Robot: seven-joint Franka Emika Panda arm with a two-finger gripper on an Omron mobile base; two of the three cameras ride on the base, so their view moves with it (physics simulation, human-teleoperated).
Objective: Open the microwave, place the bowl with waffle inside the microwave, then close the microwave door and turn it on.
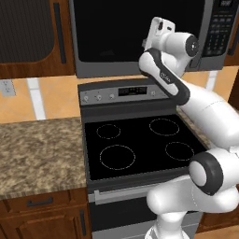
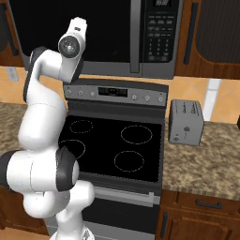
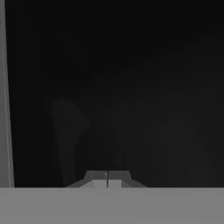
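Note:
The microwave (image 1: 140,67) hangs above the stove, and the microwave door (image 1: 112,28) is closed, its black glass facing me. The keypad panel (image 2: 159,33) sits on the door's right. My arm reaches up, and its white hand (image 1: 158,31) points straight at the glass, close in front of it, left of the keypad. In the hand view my gripper (image 3: 108,178) is shut with nothing between its fingertips, facing the dark door glass (image 3: 131,87). A grey frame strip (image 3: 5,109) runs down that view's left edge. The bowl with waffle is out of view.
A black four-burner cooktop (image 1: 140,144) with a control strip (image 2: 117,93) lies below the microwave. A small grey toaster (image 2: 186,123) stands on the granite counter (image 2: 206,164) right of the stove. More counter (image 1: 37,154) extends left, with wooden cabinets above.

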